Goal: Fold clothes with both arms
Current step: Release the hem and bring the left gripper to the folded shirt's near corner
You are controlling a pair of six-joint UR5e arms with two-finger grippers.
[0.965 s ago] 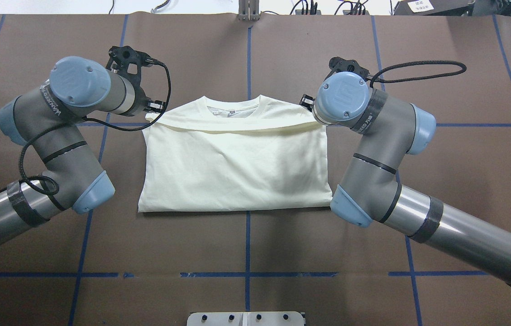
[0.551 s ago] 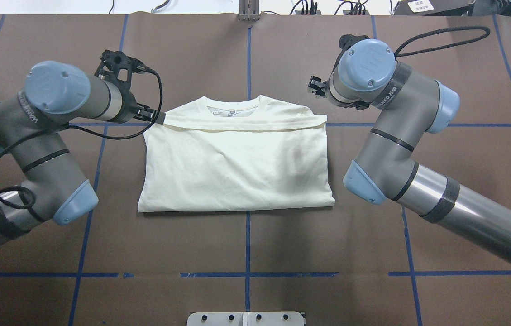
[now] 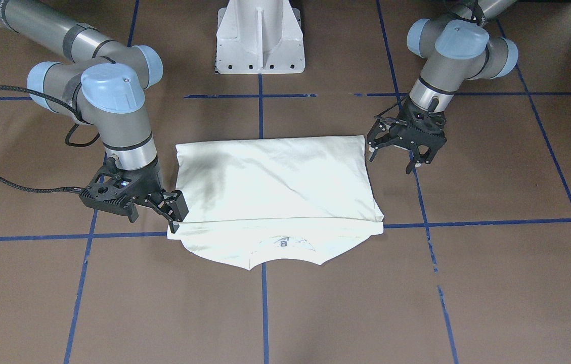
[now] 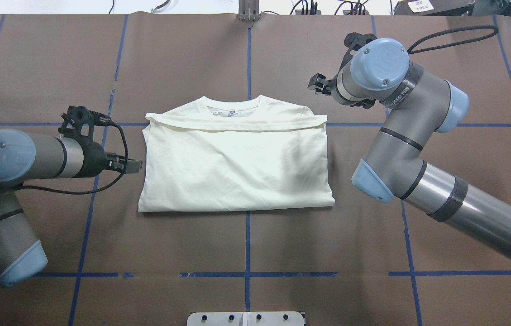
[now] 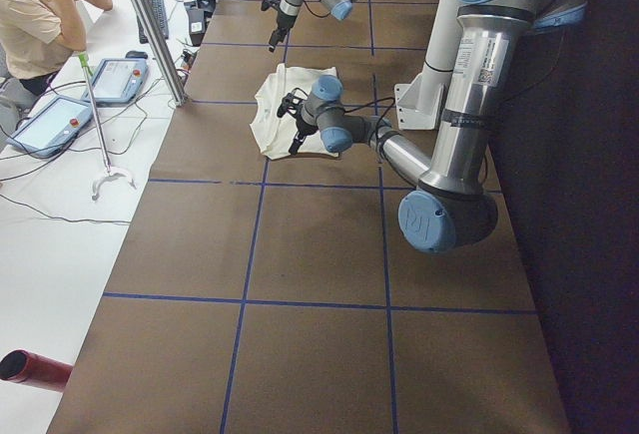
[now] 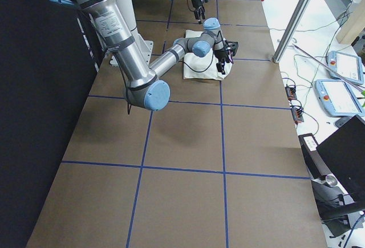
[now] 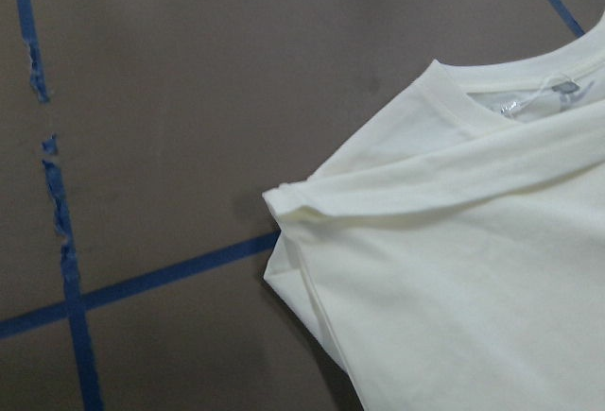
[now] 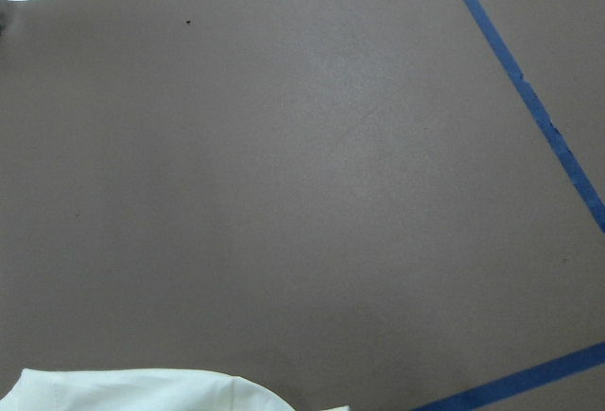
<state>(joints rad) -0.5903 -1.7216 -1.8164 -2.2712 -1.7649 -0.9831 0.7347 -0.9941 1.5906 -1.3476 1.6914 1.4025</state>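
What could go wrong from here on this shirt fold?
The left gripper hangs open beside the shirt, at its side edge. Pinching there might catch only the upper layer and peel the fold apart. The folded strip's corner juts out loosely, so the next fold may come out crooked.

The left gripper hangs from the left arm, fingers spread wide and pointing down. The right gripper sits low, angled sideways from the sharply bent right arm; its fingers are spread wide.
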